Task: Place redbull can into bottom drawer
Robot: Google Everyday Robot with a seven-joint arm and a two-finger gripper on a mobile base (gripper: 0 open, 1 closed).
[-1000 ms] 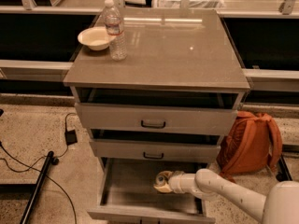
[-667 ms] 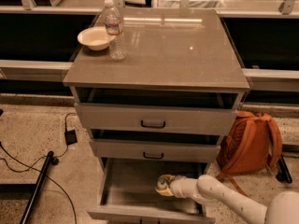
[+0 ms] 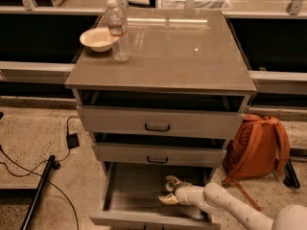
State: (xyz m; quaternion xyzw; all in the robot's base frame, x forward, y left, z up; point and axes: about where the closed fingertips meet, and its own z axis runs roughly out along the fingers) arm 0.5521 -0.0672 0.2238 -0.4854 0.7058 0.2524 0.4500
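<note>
One tool [image 3: 169, 190], jaws apart, inside open bottom drawer [image 3: 134, 191].

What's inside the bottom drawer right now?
The end effector, fingers apart, over the grey floor of the bottom drawer. The redbull can shows at the fingers; the middle drawer covers the back part.

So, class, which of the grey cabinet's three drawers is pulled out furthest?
The bottom grey drawer: its floor shows and the robot's two-finger gripper reaches inside. The top drawer and middle drawer, with dark handles, are only slightly open.
</note>
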